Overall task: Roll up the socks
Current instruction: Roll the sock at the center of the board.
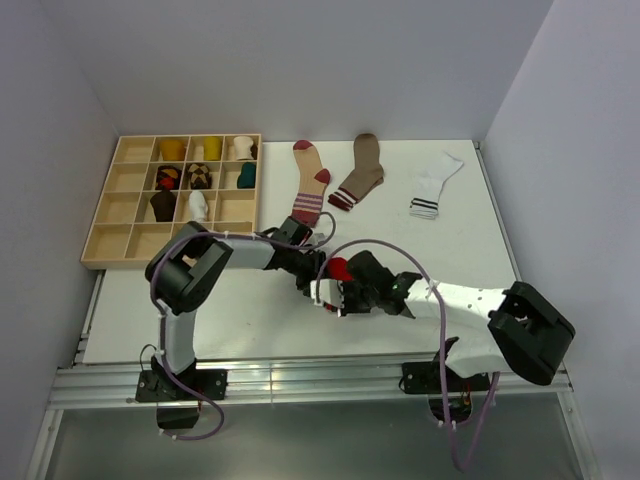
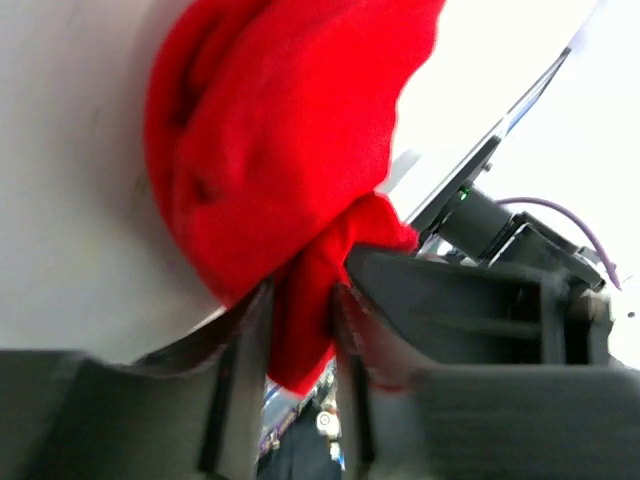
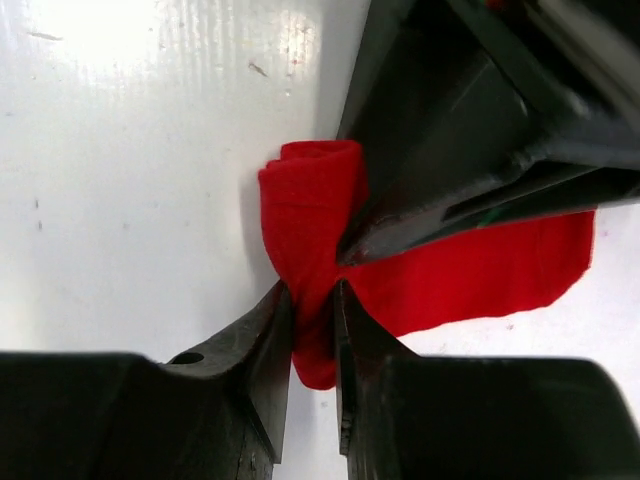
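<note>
White tabletop [image 1: 200, 320] fills the space between pale walls, with both arms bolted at its near edge. At the far left a wooden compartment tray [image 1: 120, 215] holds several rolled socks [image 1: 198, 177] in its far-right compartments. Three flat socks lie along the far side: a pink striped sock [image 1: 312, 185] with red toe and heel, a brown sock [image 1: 362, 170] just to its right, and a white sock [image 1: 436, 185] with dark bands, further right.

Both arms reach toward the middle of the tabletop, where the red sock [image 1: 338, 268] sits bunched between them. The left tool [image 1: 312, 280] comes in from the left, the right tool [image 1: 345, 295] from the right.

Seen from the left wrist, the left tool [image 2: 300, 340] is narrow, its fingers pinching a fold of the red sock [image 2: 280, 130]. The right tool [image 3: 313, 335] is likewise narrow, gripping the near end of the partly rolled red sock [image 3: 310, 220], which lies on the tabletop.
</note>
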